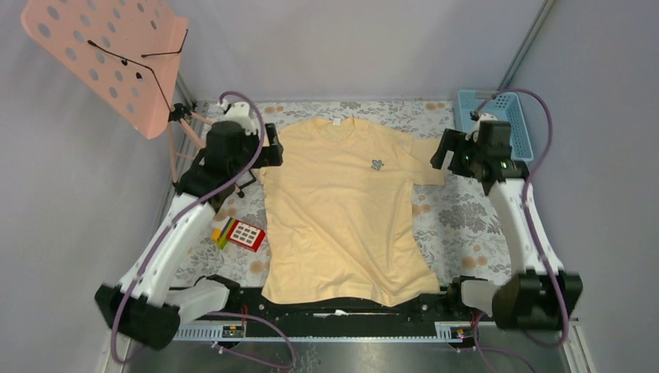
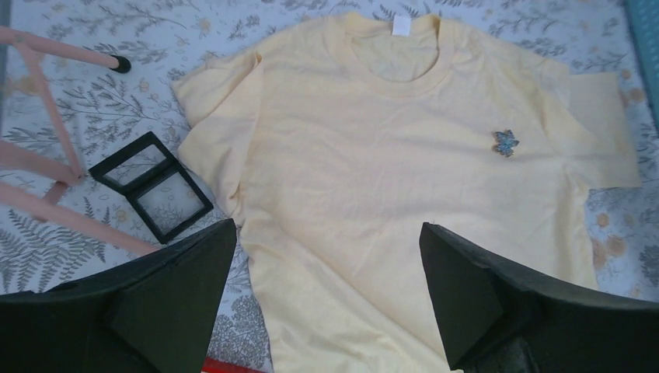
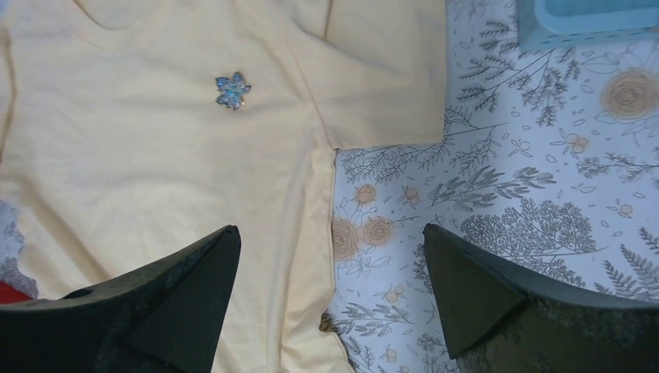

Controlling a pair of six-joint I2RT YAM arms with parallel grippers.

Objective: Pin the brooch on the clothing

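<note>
The clothing (image 1: pixel 342 217), a pale yellow T-shirt, lies flat in the middle of the table, neck away from the arms. The small silvery grey-blue brooch (image 1: pixel 378 165) sits on its chest, also visible in the left wrist view as the brooch (image 2: pixel 505 143) on the clothing (image 2: pixel 373 194) and in the right wrist view as the brooch (image 3: pixel 232 90) on the clothing (image 3: pixel 155 171). My left gripper (image 2: pixel 326 256) hovers open over the shirt's left side, nothing between its fingers. My right gripper (image 3: pixel 330 256) hovers open above the shirt's right edge, below the sleeve, holding nothing.
A black hinged case (image 2: pixel 151 186) lies open on the floral cloth left of the shirt. A red keypad toy (image 1: pixel 245 235) with coloured sticks lies further down the left side. A pink perforated stand (image 1: pixel 109 54) rises at back left; a blue basket (image 1: pixel 497 120) sits at back right.
</note>
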